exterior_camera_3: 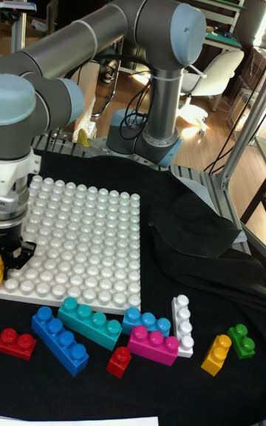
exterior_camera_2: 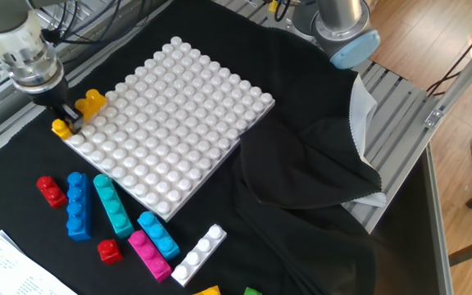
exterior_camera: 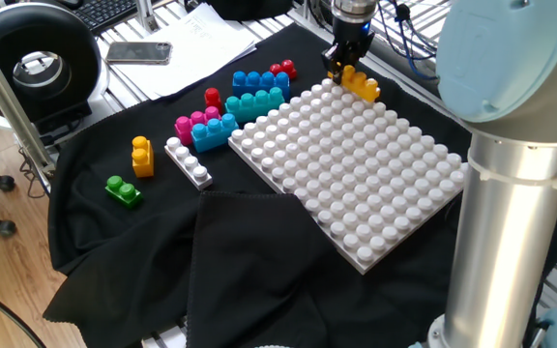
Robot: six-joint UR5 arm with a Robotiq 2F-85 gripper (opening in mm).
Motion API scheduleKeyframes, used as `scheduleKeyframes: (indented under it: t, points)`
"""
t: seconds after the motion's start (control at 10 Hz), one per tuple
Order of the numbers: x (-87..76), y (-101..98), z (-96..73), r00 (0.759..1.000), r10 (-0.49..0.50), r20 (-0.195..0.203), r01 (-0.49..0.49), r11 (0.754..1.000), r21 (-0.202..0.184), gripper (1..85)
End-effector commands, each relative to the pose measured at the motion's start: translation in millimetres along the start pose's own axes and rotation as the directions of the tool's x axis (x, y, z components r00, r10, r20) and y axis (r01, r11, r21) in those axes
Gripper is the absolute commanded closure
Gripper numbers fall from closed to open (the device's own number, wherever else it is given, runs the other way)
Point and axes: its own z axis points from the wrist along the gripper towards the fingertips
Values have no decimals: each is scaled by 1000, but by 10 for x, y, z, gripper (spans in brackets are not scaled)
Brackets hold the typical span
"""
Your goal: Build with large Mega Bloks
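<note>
1. At the corner of the white studded board (exterior_camera_2: 170, 123) farthest from the arm's base, a yellow-orange brick (exterior_camera_2: 80, 111) sat between the fingers of the gripper (exterior_camera_2: 66, 116), which were clamped on it.
2. The brick rested against the board's studs at that corner, its ends showing either side of the fingers.
3. The arm (exterior_camera_3: 81, 41) reached across the board, its wrist pointing straight down over that corner.
4. The brick's long axis ran along the board's edge, studs upward.
5. Off the board's near edge lay the loose bricks: red (exterior_camera_2: 50, 190), blue (exterior_camera_2: 77, 205), teal (exterior_camera_2: 111, 206), pink (exterior_camera_2: 147, 253) and white (exterior_camera_2: 198, 254).
</note>
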Motion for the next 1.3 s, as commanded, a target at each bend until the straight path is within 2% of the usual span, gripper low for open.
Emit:
scheduleKeyframes:
  t: [0.0,0.1,0.2,0.3,0.4,0.6,0.9,1.0,1.2]
  points:
    - [-44,14,-23,1000,16,25,-16,1000,0,840]
    - [-45,-33,-119,1000,4,17,-4,1000,-11,833]
    - [-77,-91,-234,999,-27,18,27,999,-32,787]
    - [-137,-141,-313,996,-77,39,80,994,-72,623]
    - [-131,-188,-309,996,-84,36,86,995,-59,600]
    - [-140,-162,-296,995,-91,38,94,993,-65,570]
    - [-134,-145,-291,996,-87,37,89,994,-68,570]
    - [-104,-100,-277,998,-58,24,60,995,-76,580]
    - [-125,-50,-231,999,-37,34,39,997,-64,603]
